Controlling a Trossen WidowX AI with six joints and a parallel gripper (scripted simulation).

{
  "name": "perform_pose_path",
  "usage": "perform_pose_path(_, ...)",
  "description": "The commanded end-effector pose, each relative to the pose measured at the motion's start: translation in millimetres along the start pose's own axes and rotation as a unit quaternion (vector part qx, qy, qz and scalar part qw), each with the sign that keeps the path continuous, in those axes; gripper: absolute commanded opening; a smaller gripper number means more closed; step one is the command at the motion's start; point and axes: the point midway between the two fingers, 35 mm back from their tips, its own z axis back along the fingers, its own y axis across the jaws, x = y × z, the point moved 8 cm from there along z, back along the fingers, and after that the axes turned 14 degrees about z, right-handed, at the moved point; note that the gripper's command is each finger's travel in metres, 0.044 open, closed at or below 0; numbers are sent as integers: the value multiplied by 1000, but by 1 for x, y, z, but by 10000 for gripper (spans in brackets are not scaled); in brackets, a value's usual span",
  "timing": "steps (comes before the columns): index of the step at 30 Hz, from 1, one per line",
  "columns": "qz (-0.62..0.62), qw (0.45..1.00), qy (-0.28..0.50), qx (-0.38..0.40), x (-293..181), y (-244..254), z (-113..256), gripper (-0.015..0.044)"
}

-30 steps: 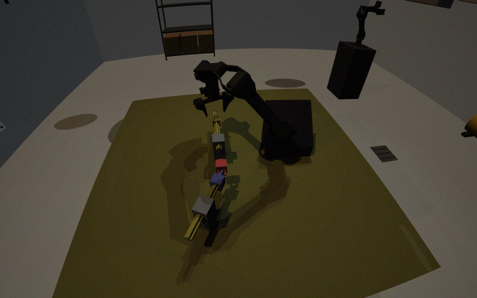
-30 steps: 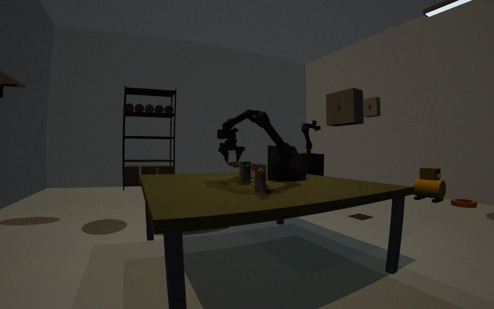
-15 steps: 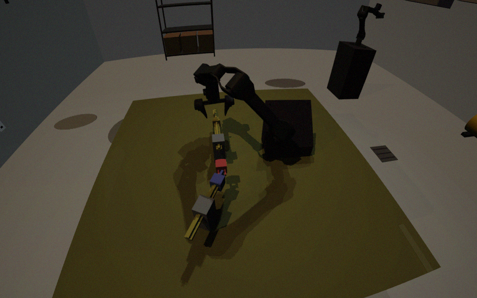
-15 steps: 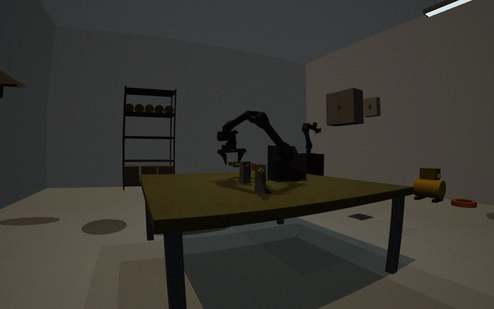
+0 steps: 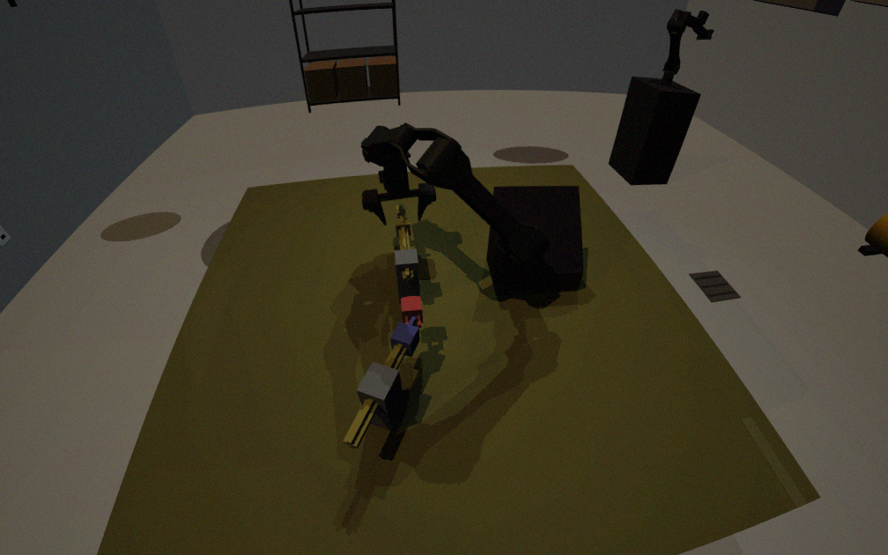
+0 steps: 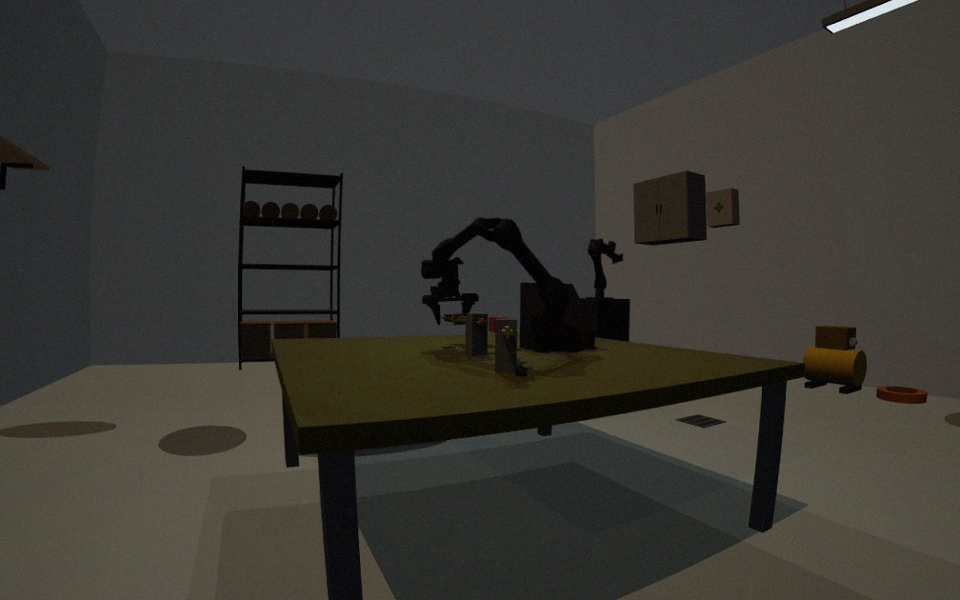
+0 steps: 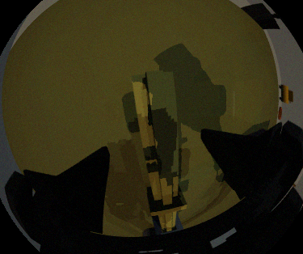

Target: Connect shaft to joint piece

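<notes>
My gripper (image 5: 403,219) (image 6: 452,317) (image 7: 156,142) is open and empty. Its fingertips stand either side of the second shaft's outer part in all views; their exact height is unclear. The yellow second shaft (image 5: 403,238) (image 7: 143,105) has a collar (image 7: 168,209) between its free end and its grey-topped block (image 5: 405,258) (image 6: 474,335). The shaft's inner end (image 5: 407,273) shows at that block, apart from the red joint piece (image 5: 410,304) (image 6: 497,324). The red piece looks turned toward it; its opening is hidden. A blue fork (image 5: 404,336) joins it to the fixed shaft (image 5: 360,420), held by the other block (image 5: 378,381).
The dark arm base (image 5: 536,207) stands on the olive table (image 5: 226,414) (image 6: 364,395), to the right of the second shaft. The arm arches from it over the table to the gripper. A shelf rack (image 5: 351,53) stands far behind.
</notes>
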Motion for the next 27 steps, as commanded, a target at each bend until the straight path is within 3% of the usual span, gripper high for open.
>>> perform_pose_path(1,-4,1000,5,1,-2,0,-10,440)
perform_pose_path(6,-4,1000,5,1,-2,0,-15,440)
perform_pose_path(19,-4,1000,5,1,-2,0,-15,102)
perform_pose_path(27,-4,1000,5,1,-2,0,-15,102)
